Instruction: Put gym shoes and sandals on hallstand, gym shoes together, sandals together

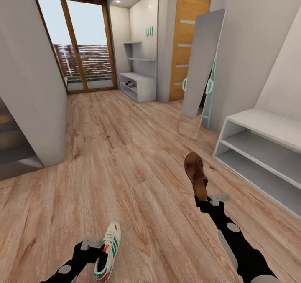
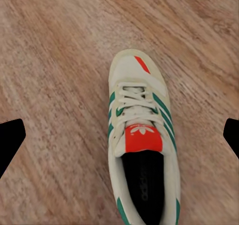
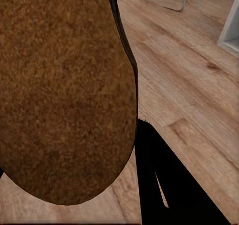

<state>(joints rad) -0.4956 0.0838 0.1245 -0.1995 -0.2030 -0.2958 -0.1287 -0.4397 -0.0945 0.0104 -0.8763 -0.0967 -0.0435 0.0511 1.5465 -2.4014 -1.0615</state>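
Progress is partial: right gripper fingers clench one sandal, left gripper fingers are open over one sneaker; both await the far hallstand.

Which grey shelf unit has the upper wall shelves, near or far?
The far hallstand beside the glass door: staggered shelves climb its wall. The near bench at right has none.

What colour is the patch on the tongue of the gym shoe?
Red-orange, on the gym shoe; the left wrist view shows it best.
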